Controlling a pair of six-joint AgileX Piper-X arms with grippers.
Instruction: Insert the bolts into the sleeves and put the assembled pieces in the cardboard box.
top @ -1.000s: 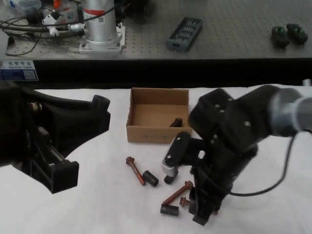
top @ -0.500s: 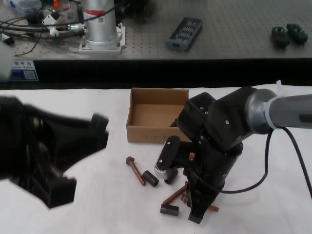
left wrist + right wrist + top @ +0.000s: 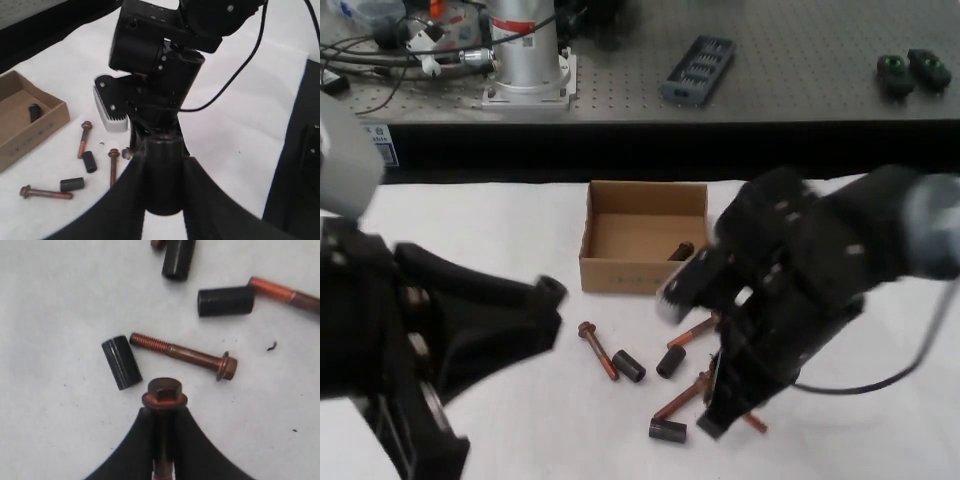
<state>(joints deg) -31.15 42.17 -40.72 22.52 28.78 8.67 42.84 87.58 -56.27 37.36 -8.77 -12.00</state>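
Observation:
My right gripper is shut on a copper bolt, head outward, just above the white cloth. Under it lie a black sleeve and a loose bolt; farther off are two sleeves and another bolt. My left gripper is shut on a black sleeve, held up facing the right arm. In the high view the right arm hangs over the scattered bolts and sleeves. The cardboard box holds one dark piece.
The white cloth covers the bench front. Behind it runs a perforated metal table with a metal post, cables, a dark tool rack and two small black parts. A cable trails from the right arm.
The left arm has shifted lower in the high view. The right arm has shifted over the pile, uncovering a bolt and a sleeve in front of the box.

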